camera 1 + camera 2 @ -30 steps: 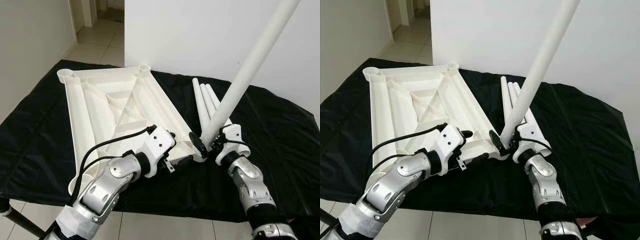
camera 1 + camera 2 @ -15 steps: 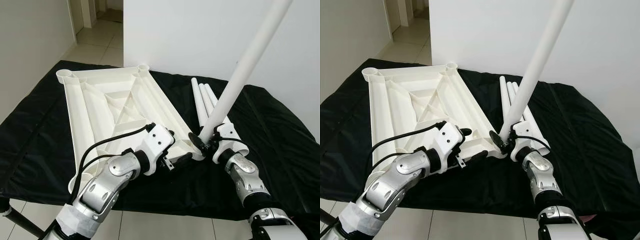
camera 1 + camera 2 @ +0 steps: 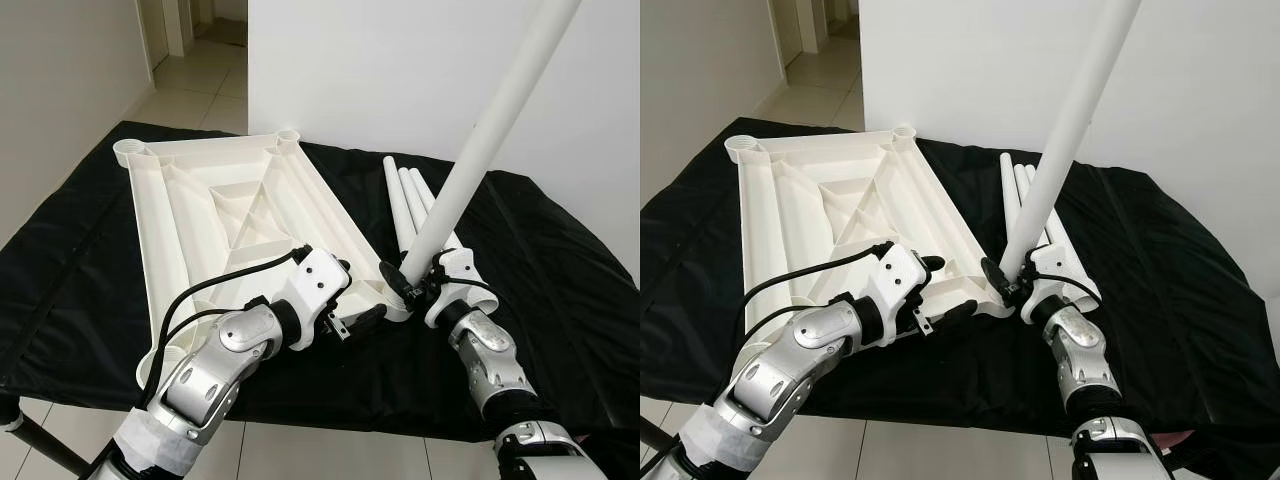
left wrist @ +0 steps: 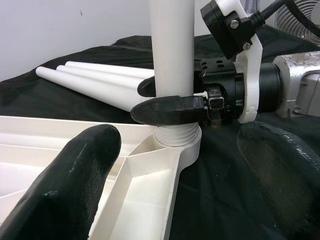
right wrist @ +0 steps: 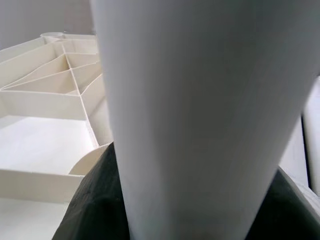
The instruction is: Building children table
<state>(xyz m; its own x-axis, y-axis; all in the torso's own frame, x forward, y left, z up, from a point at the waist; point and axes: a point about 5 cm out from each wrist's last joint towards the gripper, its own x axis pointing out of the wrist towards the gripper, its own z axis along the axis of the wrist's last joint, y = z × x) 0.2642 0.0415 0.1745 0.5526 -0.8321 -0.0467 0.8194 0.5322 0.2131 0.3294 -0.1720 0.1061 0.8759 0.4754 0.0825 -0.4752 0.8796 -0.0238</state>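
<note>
White table leg (image 5: 200,115) close up, ribbed white tabletop underside (image 5: 45,110) behind, dark claw fingers (image 5: 90,210) gripping its base

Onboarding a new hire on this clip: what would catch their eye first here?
The long white leg rising slantwise from the near corner socket of the upturned tabletop, with the right gripper shut on it just above the threads. Next, the left gripper, open, at the tabletop's near edge, and three spare legs lying on the black cloth.

matt white plastic tabletop (image 3: 230,215) and leg (image 3: 480,150); matt black cloth (image 3: 560,270)
</note>
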